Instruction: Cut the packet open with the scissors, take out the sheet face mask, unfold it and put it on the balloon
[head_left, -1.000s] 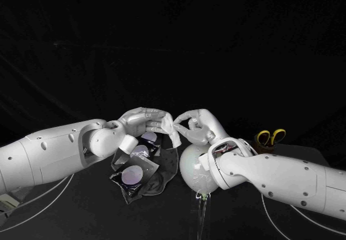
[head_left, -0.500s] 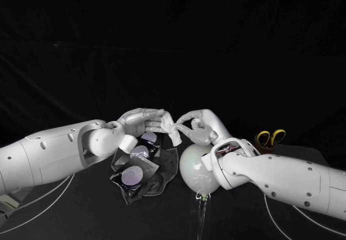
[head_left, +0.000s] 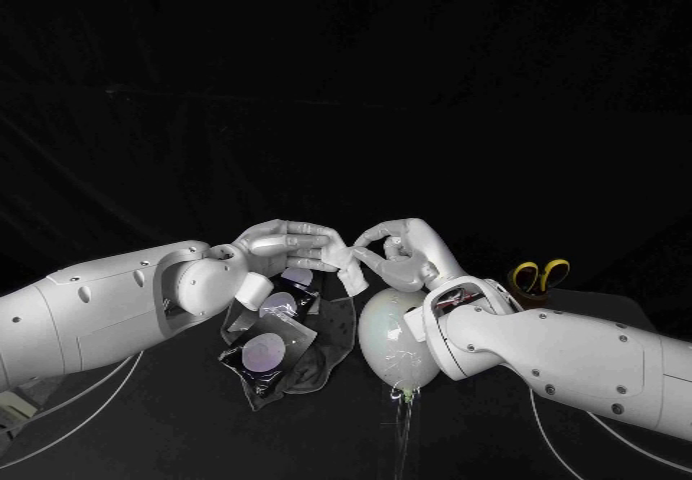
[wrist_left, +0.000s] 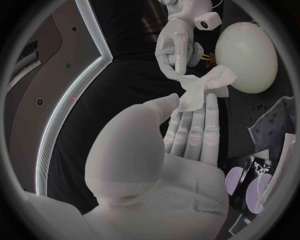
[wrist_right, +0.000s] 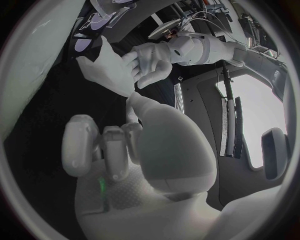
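Above the balloon (head_left: 387, 345), right hand (head_left: 400, 252) pinches the folded mask (wrist_left: 203, 89) resting on the left hand's fingertips; pulling gently apart should unfold it.

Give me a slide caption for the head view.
Right hand pinches the folded sheet mask resting on the left hand's fingers close to the balloon; packet lies alongside.

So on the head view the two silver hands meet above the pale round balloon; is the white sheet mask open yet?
Observer: No. The left wrist view shows the white sheet mask as a crumpled wad, lying on the left hand's straight fingers.
Operator: And the right hand?
Observer: Its fingertips pinch the wad's other edge.
Operator: Touching the balloon?
Observer: Cannot tell; the wad's free end overlaps the pale round balloon there.
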